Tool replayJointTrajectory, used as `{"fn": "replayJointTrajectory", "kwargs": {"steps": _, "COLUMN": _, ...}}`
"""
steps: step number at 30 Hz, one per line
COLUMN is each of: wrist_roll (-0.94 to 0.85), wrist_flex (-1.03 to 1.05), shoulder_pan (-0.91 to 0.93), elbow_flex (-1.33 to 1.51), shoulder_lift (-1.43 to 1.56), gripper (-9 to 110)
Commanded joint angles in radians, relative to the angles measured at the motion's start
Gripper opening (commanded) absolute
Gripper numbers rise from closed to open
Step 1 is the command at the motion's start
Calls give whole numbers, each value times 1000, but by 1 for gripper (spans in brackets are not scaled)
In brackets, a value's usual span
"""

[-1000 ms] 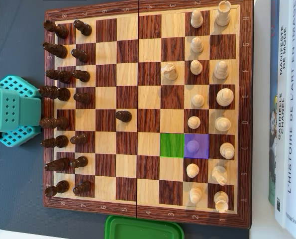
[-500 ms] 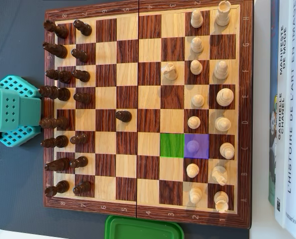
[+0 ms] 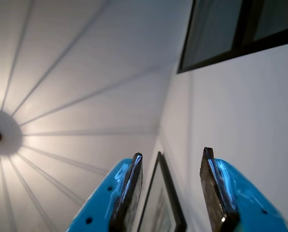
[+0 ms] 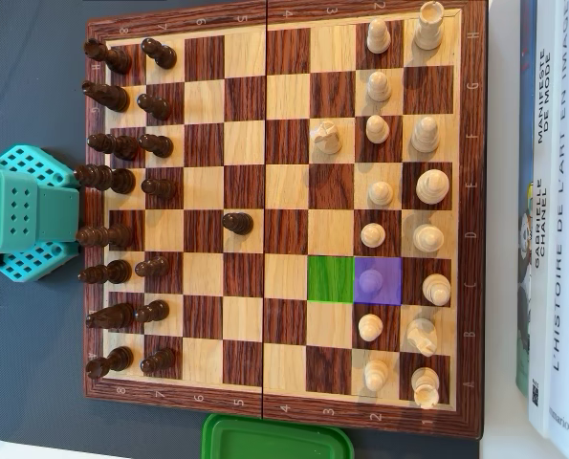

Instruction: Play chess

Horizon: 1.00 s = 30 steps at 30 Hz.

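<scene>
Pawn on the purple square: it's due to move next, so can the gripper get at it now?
Probably not yet: the gripper points at the ceiling, open, and the arm sits folded across the board from the pawn. Nothing stands over it.

Dark grey table carries the chessboard; books at three o'clock; green lid at six.

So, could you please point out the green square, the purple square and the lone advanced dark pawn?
Green square (image 4: 331, 279): overhead view, centre of its tint.
Purple square (image 4: 378, 281): overhead view, its centre.
Dark pawn (image 4: 237, 223): overhead view, its head.
</scene>
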Motion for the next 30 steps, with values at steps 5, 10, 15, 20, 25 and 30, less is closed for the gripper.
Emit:
{"fn": "replayJointTrajectory", "kwargs": {"steps": 5, "wrist_roll": -14, "wrist_flex": -2, "shoulder_pan": -3, "elbow_flex": 20, "shoulder_lift": -11, "gripper": 18}}
{"fn": "replayJointTrajectory", "kwargs": {"steps": 10, "wrist_roll": -15, "wrist_flex": 137, "shoulder_pan": -6, "elbow_flex": -11, "shoulder_lift": -12, "gripper": 18}}
{"fn": "replayJointTrajectory", "kwargs": {"steps": 15, "wrist_roll": -15, "wrist_flex": 454, "shoulder_pan": 3, "elbow_flex": -156, "shoulder_lift": -12, "gripper": 18}}
{"fn": "replayJointTrajectory", "kwargs": {"steps": 20, "wrist_roll": -14, "wrist_flex": 853, "shoulder_pan": 5, "elbow_flex": -305, "shoulder_lift": -12, "gripper": 18}}
{"fn": "replayJointTrajectory", "kwargs": {"steps": 25, "wrist_roll": -15, "wrist_flex": 1229, "shoulder_pan": 6, "elbow_flex": -402, "shoulder_lift": -12, "gripper": 18}}
{"fn": "replayJointTrajectory", "kwargs": {"steps": 30, "wrist_roll": -15, "wrist_flex": 1566, "shoulder_pan": 8, "elbow_flex": -468, "shoulder_lift": -15, "gripper": 18}}
